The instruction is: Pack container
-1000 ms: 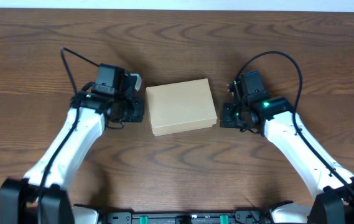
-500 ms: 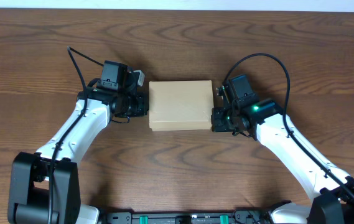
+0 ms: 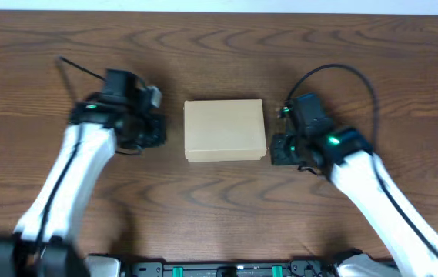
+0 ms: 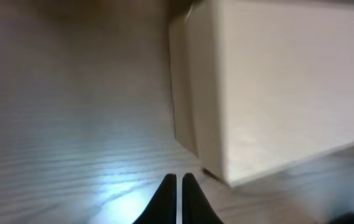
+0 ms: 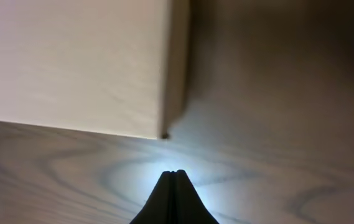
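The container (image 3: 225, 129) is a plain tan cardboard box with its lid closed, lying square at the middle of the wooden table. My left gripper (image 3: 159, 132) is shut and empty, a short way left of the box. My right gripper (image 3: 277, 148) is shut and empty, just right of the box's near right corner. The left wrist view shows the box's left side (image 4: 276, 87) ahead of my closed fingertips (image 4: 179, 177). The right wrist view shows the box's right side (image 5: 71, 62) above my closed fingertips (image 5: 175, 173). No pens show.
The brown wooden table (image 3: 226, 46) stretches around the box. Black cables loop from both wrists (image 3: 342, 73). A black rail with green clips (image 3: 226, 269) runs along the front edge.
Both grippers pressed against the box sides and squared it up, then backed off. The left arm has pulled away to the left; the right has drawn slightly right.
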Robot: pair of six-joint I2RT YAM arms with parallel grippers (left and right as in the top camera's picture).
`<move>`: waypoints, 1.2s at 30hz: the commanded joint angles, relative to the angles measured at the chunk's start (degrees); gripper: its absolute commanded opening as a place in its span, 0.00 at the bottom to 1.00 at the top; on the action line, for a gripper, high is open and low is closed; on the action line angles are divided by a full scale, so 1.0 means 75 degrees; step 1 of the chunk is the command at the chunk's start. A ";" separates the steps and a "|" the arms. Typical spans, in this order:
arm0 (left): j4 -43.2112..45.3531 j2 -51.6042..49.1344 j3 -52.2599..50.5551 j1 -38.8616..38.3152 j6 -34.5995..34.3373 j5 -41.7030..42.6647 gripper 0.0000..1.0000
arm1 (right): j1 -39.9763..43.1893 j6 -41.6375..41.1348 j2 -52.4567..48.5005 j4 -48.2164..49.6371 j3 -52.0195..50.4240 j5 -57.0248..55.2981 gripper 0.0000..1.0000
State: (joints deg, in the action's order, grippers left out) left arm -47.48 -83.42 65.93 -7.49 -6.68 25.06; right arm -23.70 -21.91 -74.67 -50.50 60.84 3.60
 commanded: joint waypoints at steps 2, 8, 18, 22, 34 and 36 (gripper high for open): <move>-0.0731 0.1883 0.0460 0.0012 0.0726 -0.0087 0.06 | 0.0000 0.0189 0.1894 -0.0321 0.0417 -0.0221 0.01; -0.2049 0.4132 0.0195 -0.0326 0.0723 0.0058 0.06 | 0.0000 0.0449 0.3995 -0.1460 0.0181 -0.0227 0.01; -0.1918 0.7694 -0.2600 -0.0513 -0.0117 0.0061 0.06 | 0.0000 -0.0163 0.7778 -0.1326 -0.2582 0.0507 0.02; -0.1460 0.8093 -0.2935 -0.0513 -0.0685 0.0000 0.34 | 0.0000 -0.0428 0.8483 -0.0918 -0.2742 0.0583 0.30; -0.3293 0.8081 -0.2935 -0.0507 -0.1559 0.0723 0.95 | 0.0000 -0.1588 0.8507 -0.1256 -0.2745 0.0583 0.99; -0.3538 0.8081 -0.2935 -0.0507 -0.1571 0.0609 0.95 | 0.0000 -0.1588 0.8507 -0.1364 -0.2745 0.0580 0.99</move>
State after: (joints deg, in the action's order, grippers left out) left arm -72.31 -23.18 43.94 -11.05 -15.11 27.94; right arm -23.70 -32.32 -11.00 -59.83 40.42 7.73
